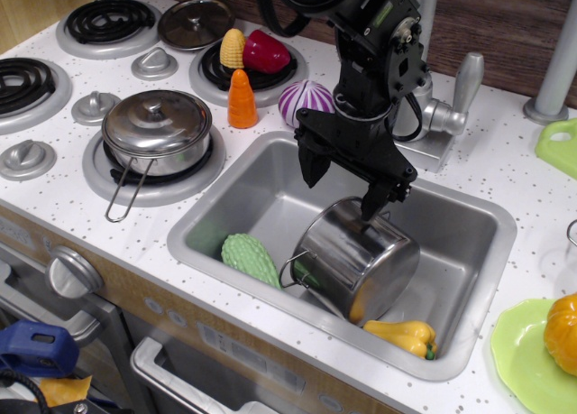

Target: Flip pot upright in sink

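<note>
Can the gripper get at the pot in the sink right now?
Probably yes. The gripper hangs open directly over the tilted pot, one of its fingers at the pot's upper edge. Nothing sits between them; the green vegetable and yellow pepper lie off to the sides.

We see a shiny, mirror-smooth cylindrical steel pot [361, 261] in a matt grey metal rectangular sink [469, 220]. The white speckled worktop [63, 211] looks smooth; the ribbed green vegetable [251, 259] seems glossy plastic.

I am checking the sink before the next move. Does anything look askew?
Yes. The shiny cylindrical steel pot lies tilted in the grey metal sink, not upright, beside a green ridged toy vegetable and a yellow toy pepper.
</note>
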Controlling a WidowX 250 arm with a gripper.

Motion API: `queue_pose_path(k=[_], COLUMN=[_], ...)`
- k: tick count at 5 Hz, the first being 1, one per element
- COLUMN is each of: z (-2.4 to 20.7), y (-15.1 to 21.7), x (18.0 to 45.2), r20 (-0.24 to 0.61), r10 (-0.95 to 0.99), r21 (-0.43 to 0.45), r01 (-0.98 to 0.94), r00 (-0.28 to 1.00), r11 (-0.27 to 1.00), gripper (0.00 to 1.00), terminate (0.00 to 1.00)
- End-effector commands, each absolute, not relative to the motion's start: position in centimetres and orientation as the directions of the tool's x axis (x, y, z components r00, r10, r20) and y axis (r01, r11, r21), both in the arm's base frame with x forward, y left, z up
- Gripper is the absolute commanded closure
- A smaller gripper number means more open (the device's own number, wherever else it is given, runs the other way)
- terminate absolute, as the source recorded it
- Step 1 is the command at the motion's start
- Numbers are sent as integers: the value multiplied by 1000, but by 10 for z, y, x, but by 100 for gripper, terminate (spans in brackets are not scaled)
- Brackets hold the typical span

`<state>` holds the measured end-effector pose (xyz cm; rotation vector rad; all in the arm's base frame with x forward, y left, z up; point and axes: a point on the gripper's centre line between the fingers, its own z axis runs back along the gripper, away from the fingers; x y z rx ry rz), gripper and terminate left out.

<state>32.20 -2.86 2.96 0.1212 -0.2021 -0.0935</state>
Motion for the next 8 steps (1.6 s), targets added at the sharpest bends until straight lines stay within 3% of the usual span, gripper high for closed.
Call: queue_pose_path(k=[1, 2, 3, 4, 5, 6, 8], z=[30, 33, 36, 33, 31, 26, 22], y=[-29, -30, -34, -34, -33, -40, -49], x=[322, 324, 327, 324, 321, 320, 320], r20=[194, 242, 255, 295, 329, 352, 351], r10=[-105, -41, 7, 79, 198, 327, 431], r21=[129, 2, -65, -193, -381, -488, -593], r01=[80, 42, 9, -21, -62, -127, -159], r00=[975, 969, 967, 952, 923, 877, 831], r11=[988, 999, 998, 981, 923, 864, 789], gripper=[0, 0, 0, 0, 0, 0, 0], terminate=[0, 0, 0, 0, 0, 0, 0])
